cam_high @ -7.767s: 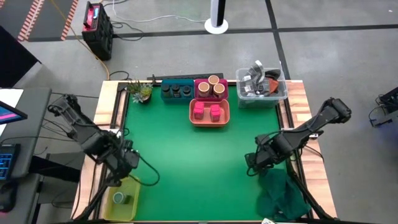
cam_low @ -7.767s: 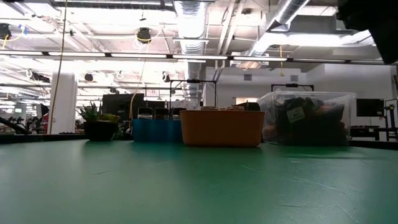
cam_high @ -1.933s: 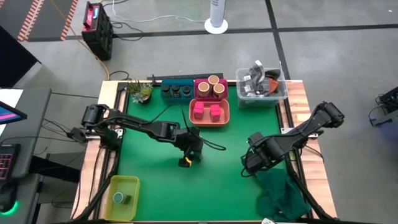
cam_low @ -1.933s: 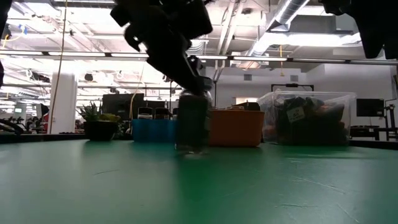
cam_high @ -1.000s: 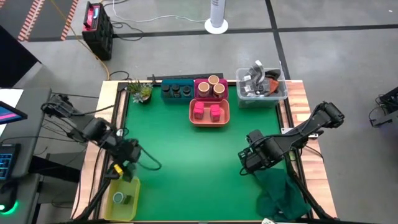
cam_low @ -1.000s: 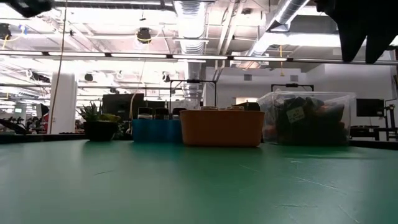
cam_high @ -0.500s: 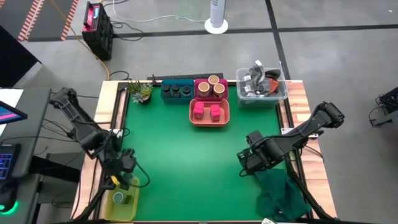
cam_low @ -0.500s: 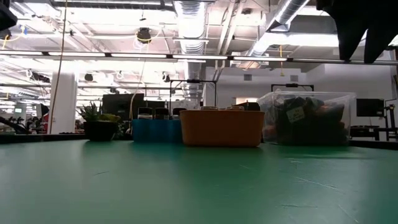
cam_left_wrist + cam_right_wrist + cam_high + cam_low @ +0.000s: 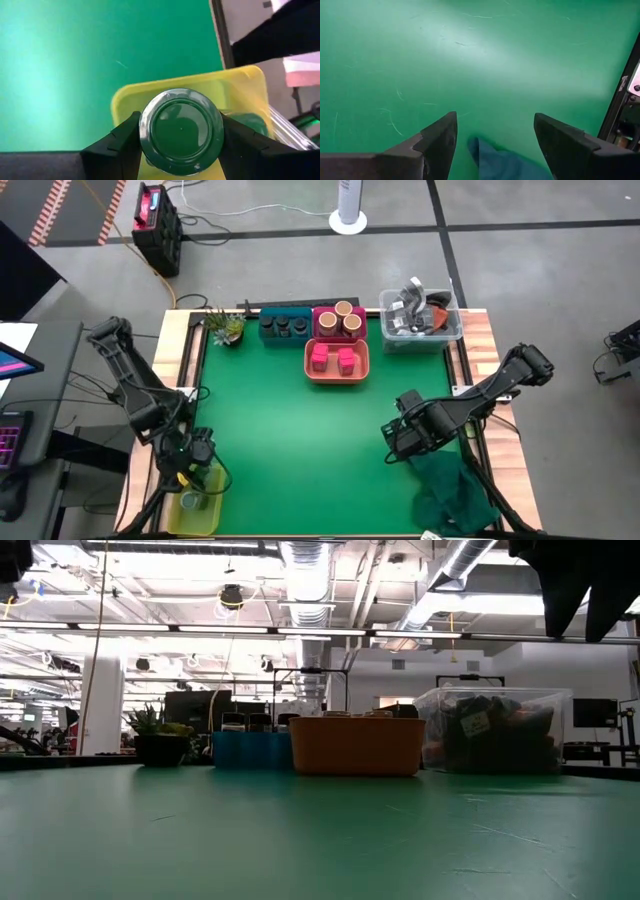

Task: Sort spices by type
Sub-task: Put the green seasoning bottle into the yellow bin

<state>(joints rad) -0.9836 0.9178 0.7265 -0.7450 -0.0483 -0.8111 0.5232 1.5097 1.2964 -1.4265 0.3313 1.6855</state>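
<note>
L gripper (image 9: 181, 150) pinches a green-topped jar (image 9: 181, 131) betw its fingers (image 9: 116, 147), one finger pressed on each side of the jar, held over the yellow tray (image 9: 200, 90) at the near-left corner of the green surface (image 9: 300, 430). Just beyond the fingers, a 2nd green-topped jar (image 9: 247, 122) lies inside that tray, partly hidden behind the held one. In the high view the L gripper (image 9: 188, 465) sits right at the tray's edge w/ the arm reaching in from the left side. R gripper (image 9: 495, 135) hovers over bare surface near the right edge, fingers (image 9: 437, 137) spread apart w/ nothing betw them; a blue-green cloth (image 9: 505, 162) shows just below and betw the fingers. Well away from both grippers, along the far edge: dark jars (image 9: 283, 326) in a blue tray, tan-topped jars (image 9: 340, 320) in a pink tray, pink boxes (image 9: 334, 359) in an orange tray (image 9: 310, 370), a clear tub (image 9: 455, 330) of grey clutter, and a small plant (image 9: 226, 326).
</note>
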